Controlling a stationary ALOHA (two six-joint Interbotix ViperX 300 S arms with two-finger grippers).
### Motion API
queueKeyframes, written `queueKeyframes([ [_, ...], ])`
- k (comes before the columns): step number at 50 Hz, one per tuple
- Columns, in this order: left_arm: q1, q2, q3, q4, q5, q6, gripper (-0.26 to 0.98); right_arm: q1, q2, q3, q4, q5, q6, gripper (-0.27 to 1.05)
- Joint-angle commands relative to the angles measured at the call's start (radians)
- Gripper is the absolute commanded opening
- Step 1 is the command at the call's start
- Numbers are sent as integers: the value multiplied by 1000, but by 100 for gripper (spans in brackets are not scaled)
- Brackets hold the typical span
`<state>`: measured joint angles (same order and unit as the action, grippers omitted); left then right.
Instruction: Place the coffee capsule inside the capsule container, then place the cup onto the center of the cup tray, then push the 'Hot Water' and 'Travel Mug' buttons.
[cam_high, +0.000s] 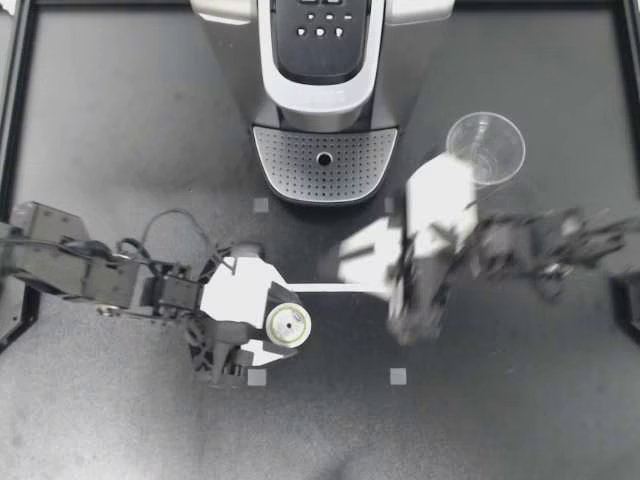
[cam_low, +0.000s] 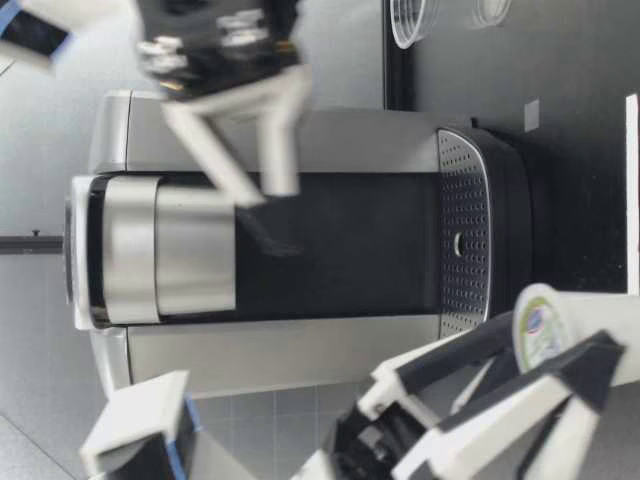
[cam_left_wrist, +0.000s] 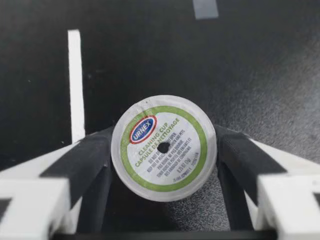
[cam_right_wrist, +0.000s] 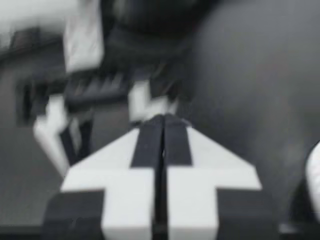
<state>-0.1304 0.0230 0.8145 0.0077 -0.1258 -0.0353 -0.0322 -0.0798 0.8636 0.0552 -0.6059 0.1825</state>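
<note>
My left gripper (cam_high: 290, 327) is shut on the coffee capsule (cam_high: 288, 325), a white pod with a green-ringed lid facing up, low over the table in front of the coffee machine (cam_high: 322, 60). In the left wrist view the capsule (cam_left_wrist: 164, 147) sits squeezed between both black fingers (cam_left_wrist: 85, 162). The low view shows the capsule (cam_low: 540, 330) nearer the camera than the machine's cup tray (cam_low: 460, 240). My right gripper (cam_high: 405, 318) is blurred and shut on nothing (cam_right_wrist: 162, 121), raised in front of the machine (cam_low: 270, 190). The clear cup (cam_high: 485, 148) stands right of the cup tray (cam_high: 323, 165).
The machine's button panel (cam_high: 320, 25) faces up at the back centre. White tape marks (cam_high: 398, 376) dot the dark table. The table frame edge (cam_high: 18, 120) runs along the left side. The cup (cam_low: 415, 20) stands beside the machine, behind my right arm.
</note>
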Motion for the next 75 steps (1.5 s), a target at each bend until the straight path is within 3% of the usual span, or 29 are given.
queueKeyframes([
  [1,-2,-46,-3,0,-5,-2,38,-35,-35,6,9,-92,2,7],
  [22,-2,-89,17,-6,-5,-6,38,-169,-74,6,20,-192,-14,7],
  [40,-2,-83,15,-6,-9,-5,38,-187,-104,-2,18,-230,-25,7],
  [75,-2,-86,8,-6,-17,-2,38,-250,-147,-110,18,-255,-75,7],
])
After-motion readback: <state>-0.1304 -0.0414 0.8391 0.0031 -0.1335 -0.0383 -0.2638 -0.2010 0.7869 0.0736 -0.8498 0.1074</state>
